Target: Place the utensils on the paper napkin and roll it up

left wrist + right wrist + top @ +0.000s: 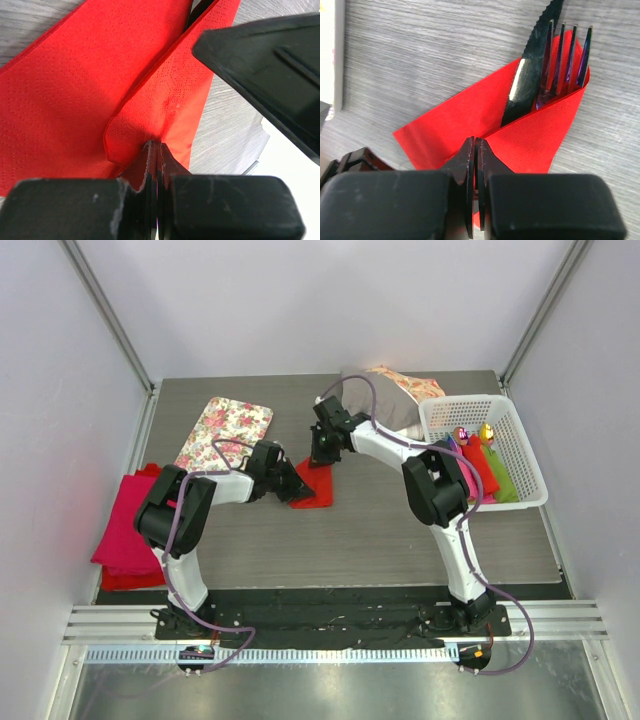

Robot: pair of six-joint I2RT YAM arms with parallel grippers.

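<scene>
The bright red paper napkin (316,484) lies mid-table, partly folded over a dark knife (530,75) and fork (565,55) whose tips stick out at one end. My left gripper (296,483) is shut on a raised fold of the napkin (150,115) at its near-left side. My right gripper (322,448) is shut on the napkin's folded edge (530,140) at its far side. The right gripper's body shows in the left wrist view (270,70).
A floral board (226,428) lies at the back left. A thick magenta-red cloth stack (128,530) sits at the left edge. A white basket (484,448) with coloured rolls stands at the right, a floral cushion (400,388) behind it.
</scene>
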